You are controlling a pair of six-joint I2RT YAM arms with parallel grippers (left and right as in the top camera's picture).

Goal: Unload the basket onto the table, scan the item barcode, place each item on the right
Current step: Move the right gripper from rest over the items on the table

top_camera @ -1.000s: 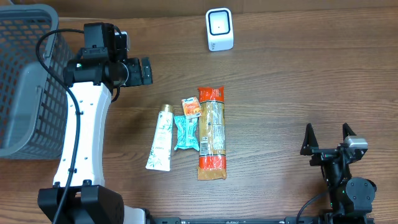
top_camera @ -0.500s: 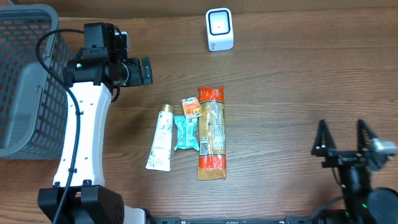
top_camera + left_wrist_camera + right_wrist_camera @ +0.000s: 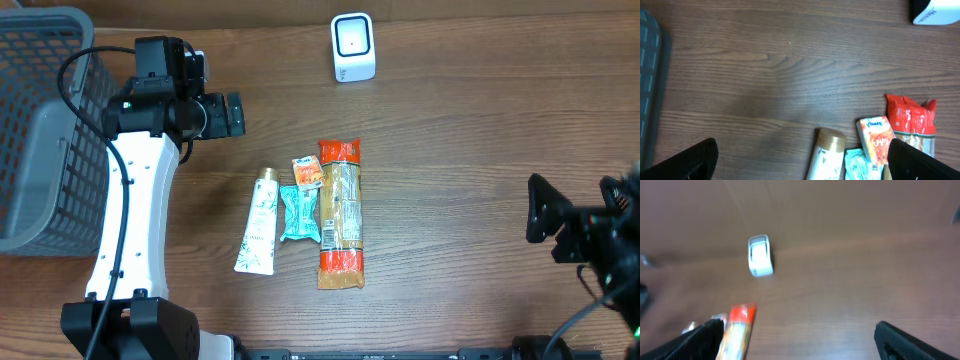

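Several items lie in a row mid-table: a white tube (image 3: 258, 235), a teal packet (image 3: 298, 213), a small orange packet (image 3: 307, 172) and a long pack with orange ends (image 3: 340, 213). A white barcode scanner (image 3: 353, 47) stands at the far edge. My left gripper (image 3: 235, 113) hangs open, up and left of the items, holding nothing. The left wrist view shows the tube (image 3: 827, 150), the small packet (image 3: 875, 140) and the long pack (image 3: 911, 120) low on the right. My right gripper (image 3: 582, 215) is open and empty at the right edge. Its wrist view shows the scanner (image 3: 760, 255) and the long pack (image 3: 737, 330).
A grey mesh basket (image 3: 40, 120) fills the far left corner, behind the left arm; its rim (image 3: 650, 75) shows at the left of the left wrist view. Bare wooden tabletop lies between the items and the right arm.
The right arm has lifted and swung toward the right edge, with its gripper still open. The left arm and the items have not moved.
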